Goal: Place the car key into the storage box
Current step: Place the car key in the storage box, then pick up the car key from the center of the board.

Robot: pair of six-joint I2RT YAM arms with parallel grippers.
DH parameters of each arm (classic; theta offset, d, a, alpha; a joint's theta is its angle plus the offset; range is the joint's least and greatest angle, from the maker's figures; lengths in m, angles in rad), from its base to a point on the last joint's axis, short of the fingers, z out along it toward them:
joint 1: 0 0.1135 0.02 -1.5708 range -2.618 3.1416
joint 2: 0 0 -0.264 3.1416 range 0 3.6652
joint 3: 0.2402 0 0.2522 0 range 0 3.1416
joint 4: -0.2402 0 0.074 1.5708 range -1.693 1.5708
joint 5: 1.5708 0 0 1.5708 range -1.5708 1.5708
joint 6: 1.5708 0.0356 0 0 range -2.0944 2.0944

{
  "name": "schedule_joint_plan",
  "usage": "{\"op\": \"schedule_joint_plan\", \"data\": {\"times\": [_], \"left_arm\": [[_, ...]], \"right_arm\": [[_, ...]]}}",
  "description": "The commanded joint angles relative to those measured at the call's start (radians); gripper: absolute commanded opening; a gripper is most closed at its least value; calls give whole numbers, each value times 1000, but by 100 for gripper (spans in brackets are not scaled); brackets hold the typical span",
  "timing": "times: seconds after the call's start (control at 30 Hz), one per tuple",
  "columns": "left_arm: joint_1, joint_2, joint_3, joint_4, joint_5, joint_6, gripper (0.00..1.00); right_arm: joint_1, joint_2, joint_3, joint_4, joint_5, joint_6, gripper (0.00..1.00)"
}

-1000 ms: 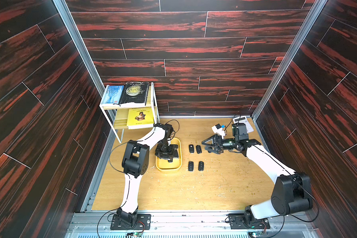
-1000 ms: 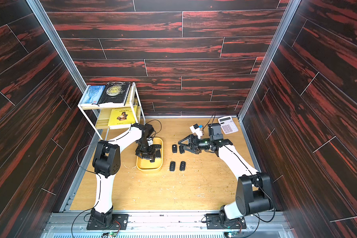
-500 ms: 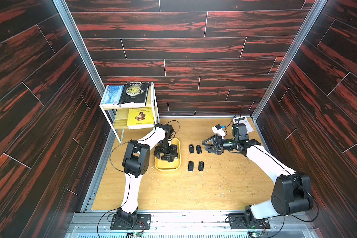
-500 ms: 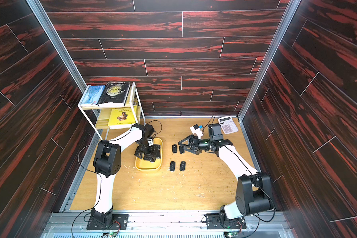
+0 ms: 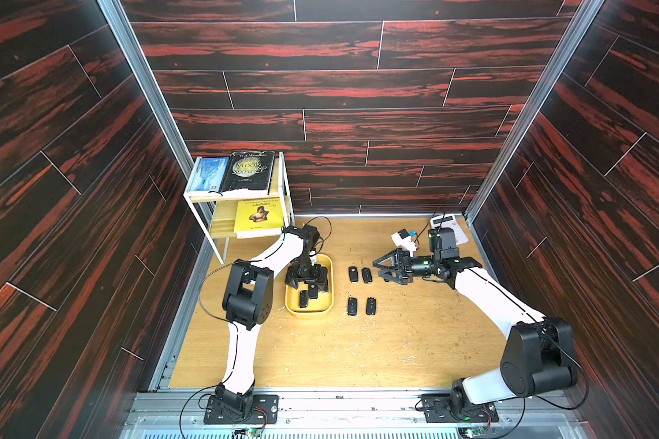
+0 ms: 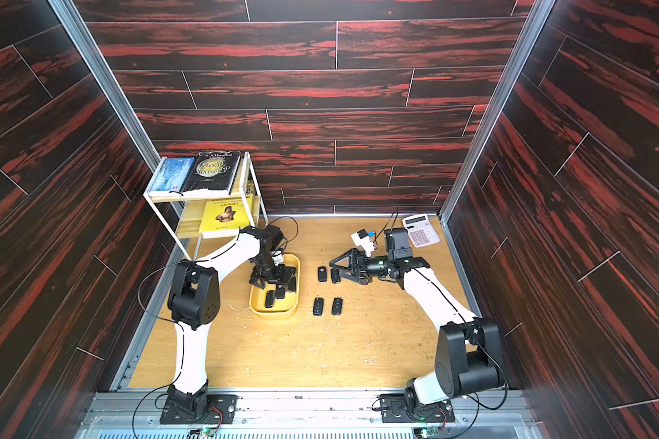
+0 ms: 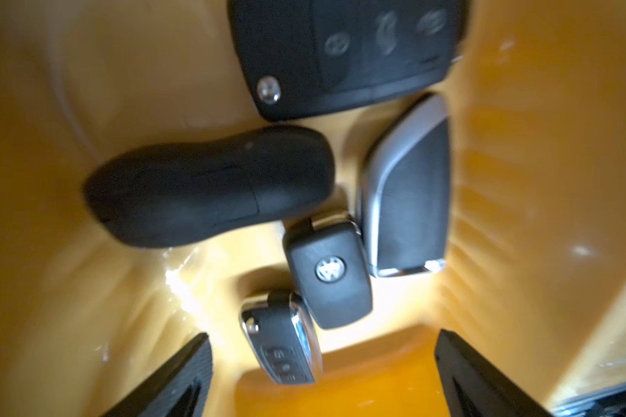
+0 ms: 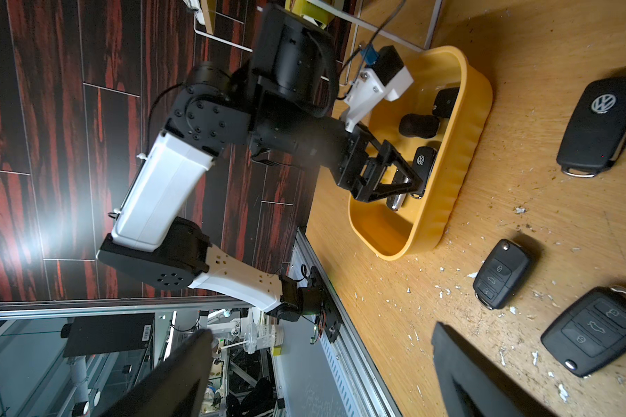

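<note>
Five black plastic car keys lie in the shallow yellow plastic storage box; five wait on the wooden counter. Left fingers and right fingers gape wide, empty.

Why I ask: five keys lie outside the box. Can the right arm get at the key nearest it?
Probably yes: the right gripper hangs open high over that key, with nothing between them.
</note>
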Motion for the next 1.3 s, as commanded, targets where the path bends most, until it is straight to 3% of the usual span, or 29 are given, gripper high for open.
{"op": "schedule_joint_plan", "data": {"times": [0.0, 0.17, 0.27, 0.37, 0.47, 0.53, 0.67, 0.77, 0.83, 0.9, 1.0, 1.07, 1.17, 1.23, 1.27], "left_arm": [[-7, -158, -7, 37, 5, -15, 100], [-38, -372, 6, 95, -31, -33, 100], [-71, -539, -70, 220, -65, -67, 100], [-72, -637, -156, 326, 30, -144, 100], [-70, -676, -220, 423, 178, -220, 100], [-70, -727, -300, 583, 292, -293, 100], [-47, -861, -476, 888, 309, -473, 100], [-18, -899, -480, 879, 310, -498, 100], [-15, -947, -495, 870, 278, -470, 100], [-16, -1006, -516, 839, 111, -512, 100], [-15, -1050, -467, 716, 35, -509, 100], [-14, -1059, -435, 637, 45, -500, 100], [-11, -1032, -412, 605, 164, -475, 100], [-11, -1010, -415, 613, 230, -465, 88], [-11, -1013, -424, 610, 209, -457, 94]], "right_arm": [[-4, -3, -9, -6, -14, -17, 99], [-3, 10, 5, -17, -7, -25, 99], [-5, 22, 27, -56, 22, -56, 99], [-5, 34, 59, -119, 94, -106, 99], [-4, 59, 121, -245, 277, -186, 99], [-3, 84, 181, -344, 440, -245, 99], [4, 135, 285, -470, 781, -293, 98], [13, 198, 348, -535, 937, -313, 99], [21, 243, 372, -556, 972, -325, 99], [29, 287, 385, -564, 982, -332, 99], [45, 331, 396, -556, 1011, -334, 99], [54, 361, 414, -560, 1040, -331, 99], [71, 412, 455, -569, 1084, -326, 99], [81, 447, 488, -577, 1106, -320, 99], [87, 466, 506, -584, 1118, -316, 99]]}}
